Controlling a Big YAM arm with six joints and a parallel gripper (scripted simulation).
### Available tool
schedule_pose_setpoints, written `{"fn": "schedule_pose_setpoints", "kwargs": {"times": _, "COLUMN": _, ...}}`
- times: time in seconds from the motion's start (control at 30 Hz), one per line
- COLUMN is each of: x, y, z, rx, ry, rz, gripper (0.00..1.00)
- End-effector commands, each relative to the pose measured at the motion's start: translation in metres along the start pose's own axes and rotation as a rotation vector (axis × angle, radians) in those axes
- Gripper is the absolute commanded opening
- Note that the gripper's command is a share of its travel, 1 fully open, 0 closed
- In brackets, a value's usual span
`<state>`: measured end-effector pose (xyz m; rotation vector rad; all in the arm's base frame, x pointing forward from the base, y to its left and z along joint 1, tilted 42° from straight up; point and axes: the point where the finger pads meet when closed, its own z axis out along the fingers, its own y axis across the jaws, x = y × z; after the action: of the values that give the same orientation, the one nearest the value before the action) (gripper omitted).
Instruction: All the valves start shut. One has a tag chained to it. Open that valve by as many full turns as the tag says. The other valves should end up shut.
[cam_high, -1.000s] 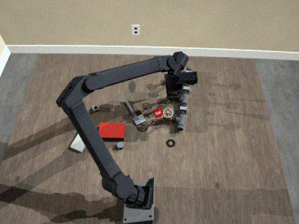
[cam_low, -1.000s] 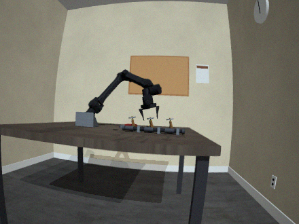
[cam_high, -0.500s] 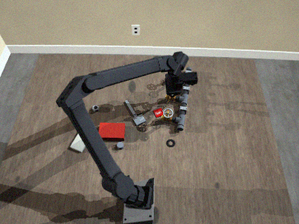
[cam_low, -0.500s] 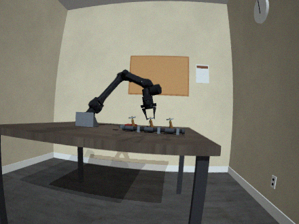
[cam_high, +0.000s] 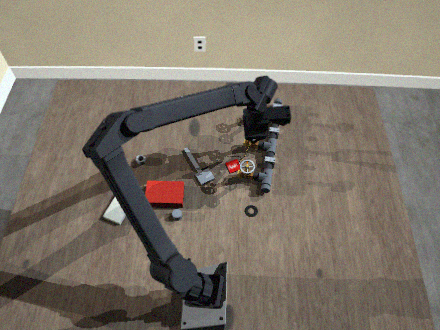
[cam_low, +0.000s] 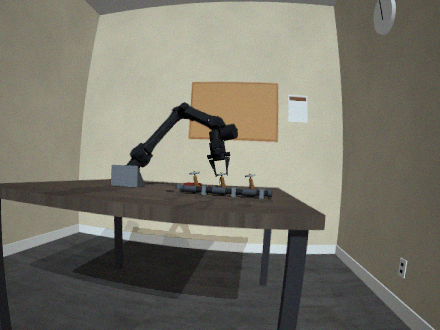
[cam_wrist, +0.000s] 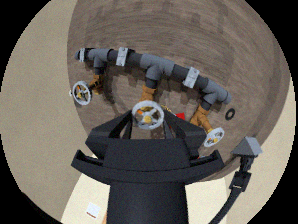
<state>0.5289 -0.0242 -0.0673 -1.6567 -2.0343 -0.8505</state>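
Note:
A grey pipe (cam_high: 268, 160) lies on the wooden table and carries three brass valves with round handwheels. In the wrist view the pipe (cam_wrist: 153, 66) runs across, with a left handwheel (cam_wrist: 81, 92), a middle handwheel (cam_wrist: 144, 113) and a right handwheel (cam_wrist: 213, 137). My gripper (cam_wrist: 147, 113) points down and is shut on the middle handwheel. From the side, the gripper (cam_low: 220, 171) sits on the middle valve. A red tag (cam_high: 232, 166) lies beside the near handwheel (cam_high: 247, 166); it also shows in the wrist view (cam_wrist: 178, 116) between the middle and right valves. I cannot read its number.
A red block (cam_high: 165, 193), a grey hammer-shaped part (cam_high: 197, 165), a white block (cam_high: 114, 211), a small grey cylinder (cam_high: 176, 214), a nut (cam_high: 140, 157) and a black ring (cam_high: 251, 210) lie on the table. The arm's base (cam_high: 205, 300) stands at the front edge.

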Motion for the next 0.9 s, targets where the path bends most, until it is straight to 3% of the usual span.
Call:
{"fn": "schedule_pose_setpoints", "kwargs": {"times": 0.0, "x": 0.0014, "y": 0.0071, "z": -0.0060, "rx": -0.008, "ry": -0.011, "rz": -0.037, "gripper": 0.00}}
{"fn": "schedule_pose_setpoints", "kwargs": {"times": 0.37, "x": 0.0014, "y": 0.0071, "z": -0.0060, "rx": -0.008, "ry": -0.011, "rz": -0.187, "gripper": 0.00}}
{"fn": "schedule_pose_setpoints", "kwargs": {"times": 0.77, "x": 0.0002, "y": 0.0089, "z": -0.0058, "rx": -0.004, "ry": -0.011, "rz": -0.697, "gripper": 0.00}}
{"fn": "schedule_pose_setpoints", "kwargs": {"times": 0.87, "x": 0.0002, "y": 0.0089, "z": -0.0057, "rx": -0.004, "ry": -0.011, "rz": -0.753, "gripper": 0.00}}
